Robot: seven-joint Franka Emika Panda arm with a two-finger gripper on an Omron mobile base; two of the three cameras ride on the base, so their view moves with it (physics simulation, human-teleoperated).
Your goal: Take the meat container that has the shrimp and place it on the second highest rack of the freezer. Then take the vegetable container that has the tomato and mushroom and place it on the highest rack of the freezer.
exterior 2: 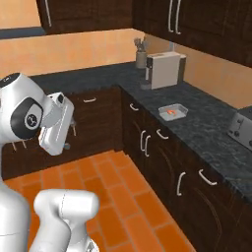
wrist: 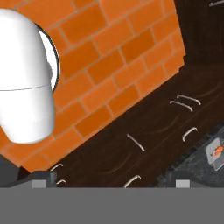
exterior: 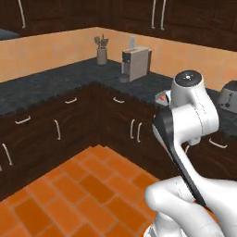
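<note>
1. Right base view: the meat container (exterior 2: pixel 173 111) lies flat on the dark speckled table (exterior 2: pixel 206 128), near its front edge, with the orange-pink shrimp (exterior 2: pixel 171 112) inside it.
2. The tray sits between the beige coffee machine (exterior 2: pixel 165 69) farther back and the grey toaster (exterior 2: pixel 242 128) nearer the camera, well apart from both.
3. A jar of utensils (exterior 2: pixel 141 55) stands in the corner behind the coffee machine, against the orange wall.
4. Left base view: a sliver of the same tray (exterior: pixel 162 97) shows on the table just beside the white arm's upper joint, which covers the rest of it.
5. The coffee machine (exterior: pixel 136 63) and the utensil jar (exterior: pixel 102 51) stand farther back on the table there, and the toaster (exterior: pixel 229 95) is at the right edge.
6. Hand view: the tray (wrist: pixel 215 152) with its shrimp (wrist: pixel 217 151) appears small at the right edge, on the table top above dark cabinet fronts with pale handles.
7. The claw hangs over the orange tiled floor (wrist: pixel 113 57), far from the tray and holding nothing; I cannot tell how wide its jaws stand.
</note>
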